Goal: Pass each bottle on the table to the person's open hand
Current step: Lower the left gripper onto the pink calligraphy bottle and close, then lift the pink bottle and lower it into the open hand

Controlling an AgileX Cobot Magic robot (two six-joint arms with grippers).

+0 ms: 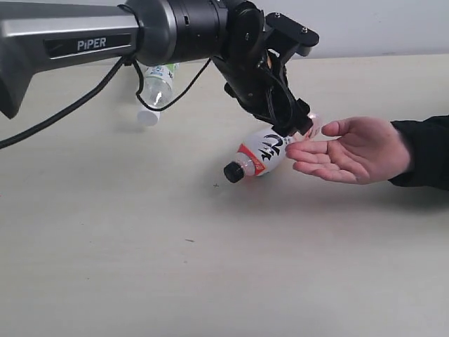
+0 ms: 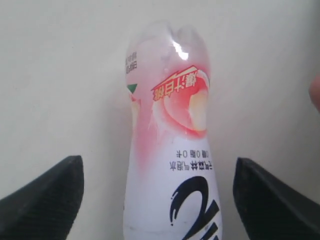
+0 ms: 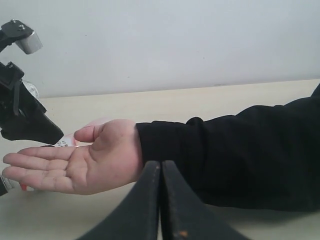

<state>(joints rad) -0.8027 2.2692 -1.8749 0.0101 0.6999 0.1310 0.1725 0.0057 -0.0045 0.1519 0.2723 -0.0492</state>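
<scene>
Black-capped bottle [image 1: 263, 156]: lies tilted in front of the person's open hand [image 1: 354, 151], black cap low near the desk [image 1: 210, 281], clear base apart from the fingertips. Its label is red and white with black brush lettering. Whether the cap touches the desk cannot be told.
Left tool [image 1: 300, 125]: spread wide astride the bottle's base end. In the left wrist view both black fingers [image 2: 50, 195] stand clear of the bottle, with pale desk showing on each side, so nothing is gripped.
Person's open hand: palm up, fingers stretched toward the bottle, thumb raised. It hangs low over the desk, and a black sleeve [image 3: 240, 155] covers the wrist.
Right tool [image 3: 161, 200]: fingers pressed together with nothing between them, well away from the sleeved wrist.
Green-labelled bottle [image 1: 160, 83]: white cap, lying on the desk behind the left arm [image 1: 84, 38], well apart from the hand.
Left arm: grey and black, marked PIPER, with a black cable looping beneath it.
</scene>
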